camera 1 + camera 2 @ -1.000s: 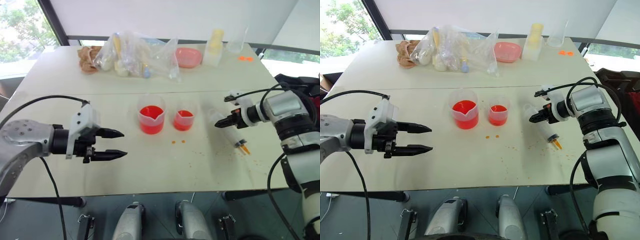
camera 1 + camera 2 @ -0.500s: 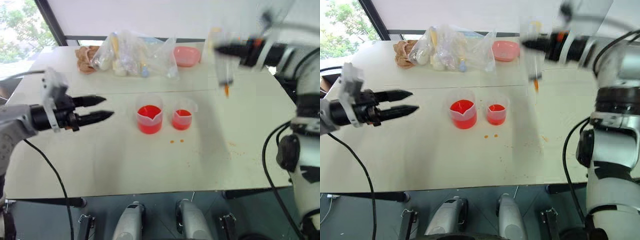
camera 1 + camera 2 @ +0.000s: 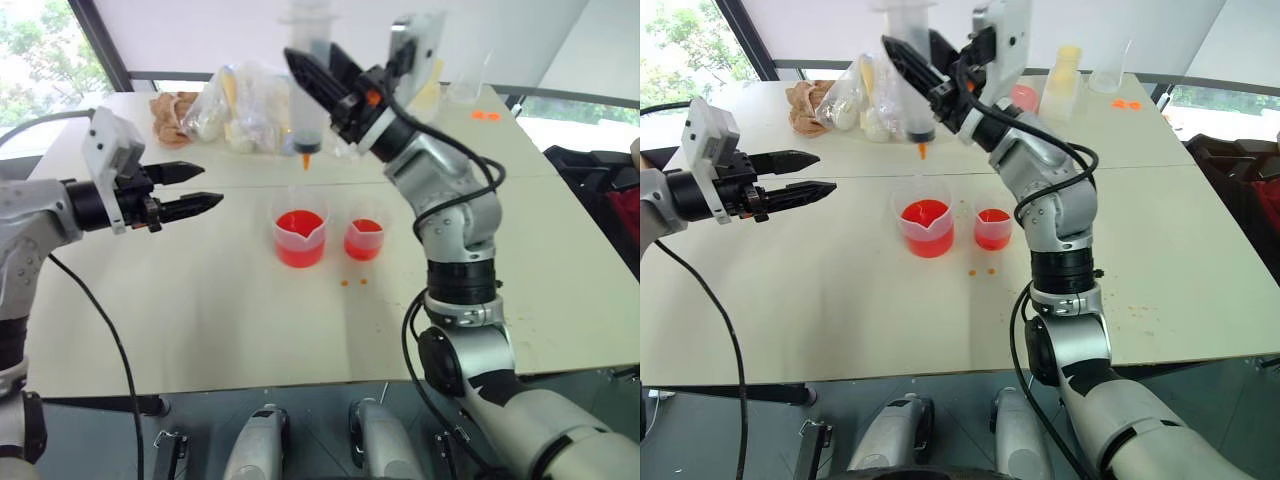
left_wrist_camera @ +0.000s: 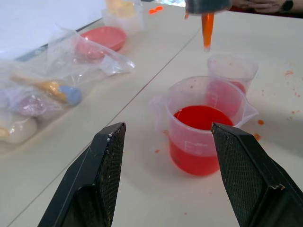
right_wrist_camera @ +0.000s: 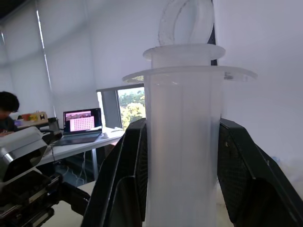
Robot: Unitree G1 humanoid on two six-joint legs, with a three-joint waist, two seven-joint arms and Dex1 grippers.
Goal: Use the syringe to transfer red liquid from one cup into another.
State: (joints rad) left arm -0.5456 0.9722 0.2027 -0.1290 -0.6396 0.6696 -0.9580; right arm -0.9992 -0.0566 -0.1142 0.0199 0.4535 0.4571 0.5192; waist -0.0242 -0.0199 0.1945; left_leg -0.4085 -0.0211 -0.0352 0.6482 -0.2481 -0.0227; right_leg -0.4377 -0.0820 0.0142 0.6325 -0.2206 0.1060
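Note:
My right gripper [image 3: 316, 78] is shut on the syringe [image 3: 305, 85], a thick clear barrel held upright high over the table. Its orange tip [image 3: 305, 158] points down and hangs apart from, above, the back rim of the one cup [image 3: 300, 236], a spouted beaker half full of red liquid [image 3: 299, 224]. Another cup [image 3: 364, 238], smaller and narrower, stands just right of it with red liquid inside. My left gripper [image 3: 208, 186] is open and level, left of the beaker, holding nothing. In the left wrist view the beaker [image 4: 203, 127] shows between its fingers [image 4: 106, 161].
Clear plastic bags [image 3: 255, 110] of small items, a brown cloth [image 3: 175, 115], a pink dish [image 3: 377, 112] and clear containers [image 3: 468, 85] line the table's far side. Orange droplets [image 3: 352, 282] dot the tabletop [image 3: 200, 310] in front of the cups.
My right gripper lifted the syringe off the table's right side and swung it left and up, turning it upright above the beaker. My left gripper rose and moved away, still open.

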